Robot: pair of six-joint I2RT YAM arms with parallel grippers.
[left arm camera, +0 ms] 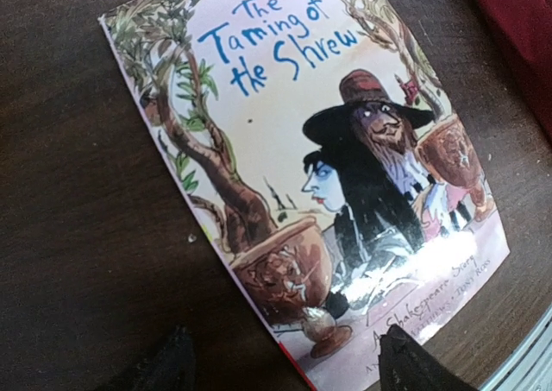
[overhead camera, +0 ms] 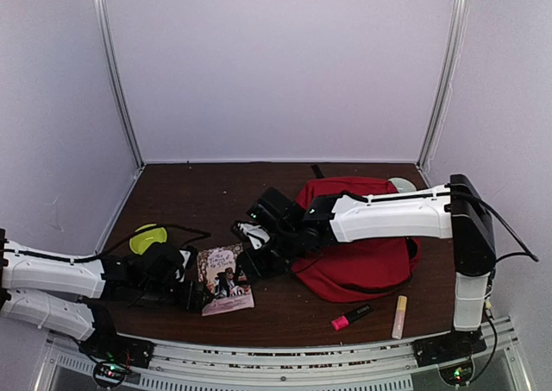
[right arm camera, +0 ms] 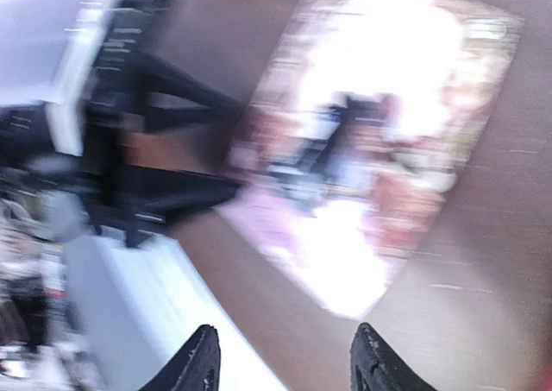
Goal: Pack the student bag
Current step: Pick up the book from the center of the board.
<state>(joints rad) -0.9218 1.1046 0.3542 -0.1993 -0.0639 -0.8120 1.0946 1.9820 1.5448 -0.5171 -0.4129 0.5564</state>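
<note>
Dark table (overhead camera: 181,192) | book (left arm camera: 285,175) corner cropped | right wrist view blurred | left end effector (left arm camera: 289,369), right end effector (right arm camera: 285,361): jaws apart, empty

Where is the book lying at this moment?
In the top view the book lies flat on the table, left of centre, between the left gripper on its left and the red student bag on its right.
</note>
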